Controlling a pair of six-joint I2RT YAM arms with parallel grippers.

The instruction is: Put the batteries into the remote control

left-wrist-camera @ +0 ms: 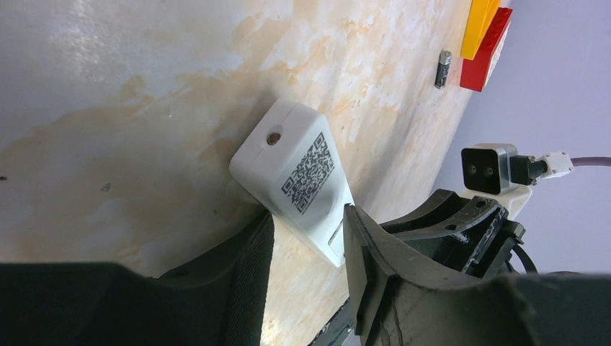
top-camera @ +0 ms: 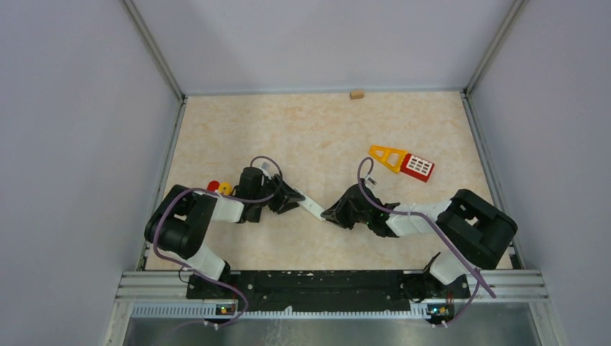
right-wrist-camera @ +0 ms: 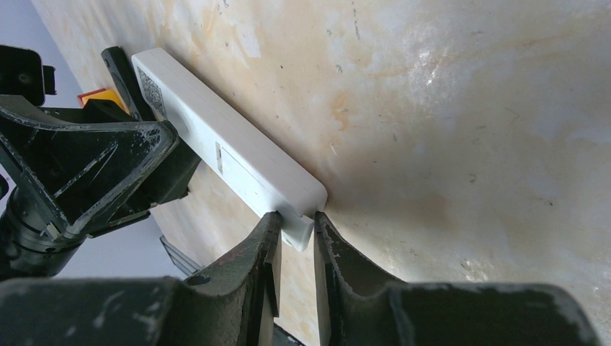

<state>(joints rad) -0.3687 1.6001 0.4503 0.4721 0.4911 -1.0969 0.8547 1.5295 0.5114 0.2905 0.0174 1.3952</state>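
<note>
The left gripper (left-wrist-camera: 308, 229) pinches the QR-coded end of the slim white plastic remote control (left-wrist-camera: 292, 155), and the right gripper (right-wrist-camera: 297, 227) is pressed onto its opposite end, so the remote spans between them low over the marbled beige tabletop (left-wrist-camera: 144, 108). I judge that one gripper should hold it firm and level while the other releases to fetch a cell. Beyond the left gripper's tip, one small dark grey cylindrical battery (left-wrist-camera: 442, 68) lies beside a yellow toy brick (left-wrist-camera: 481, 21) and a red toy brick (left-wrist-camera: 493, 54). Other batteries are out of sight, and whether the compartment is open cannot be told
</note>
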